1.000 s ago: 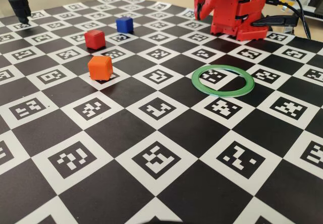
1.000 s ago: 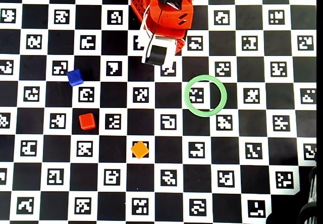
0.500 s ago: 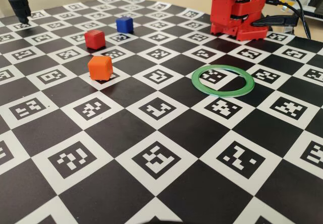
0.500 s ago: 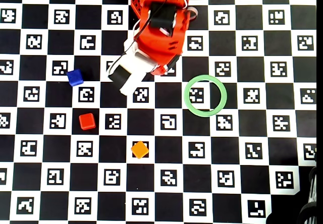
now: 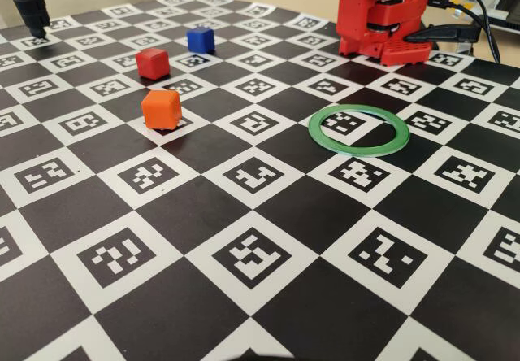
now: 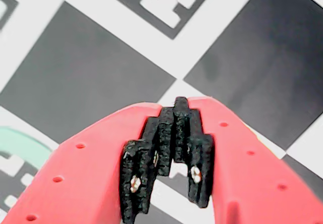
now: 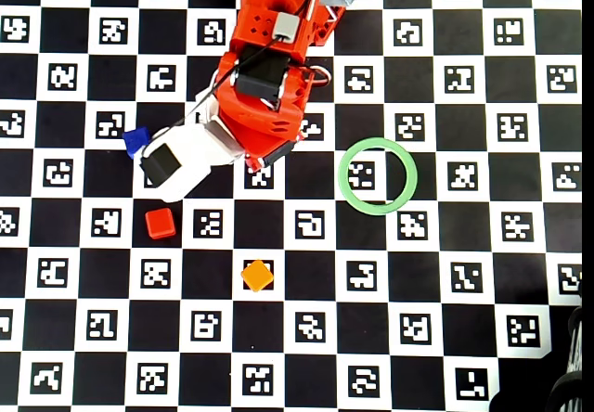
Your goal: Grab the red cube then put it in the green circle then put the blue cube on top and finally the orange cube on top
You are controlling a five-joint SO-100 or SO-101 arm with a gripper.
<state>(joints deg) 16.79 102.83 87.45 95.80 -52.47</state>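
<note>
Orange cube (image 5: 161, 109), matte, rounded edges, nearest on checkered marker-printed worktop (image 5: 244, 312); thin flat green circle (image 5: 359, 129) to its right; red cube (image 5: 152, 63) beyond; blue cube (image 5: 200, 39) farthest; red plastic gripper (image 6: 174, 133), ridged black pads (image 6: 139, 176) closed together, empty

Black-and-white checkerboard mat (image 5: 203, 145) across the whole tabletop, each white square printed with 1 blocky black marker. Black stand or clamp (image 5: 31, 7) planted at the mat's far left corner in the fixed view. Black cables (image 5: 467, 11) trailing at the far right edge, over a tan surface beyond.
</note>
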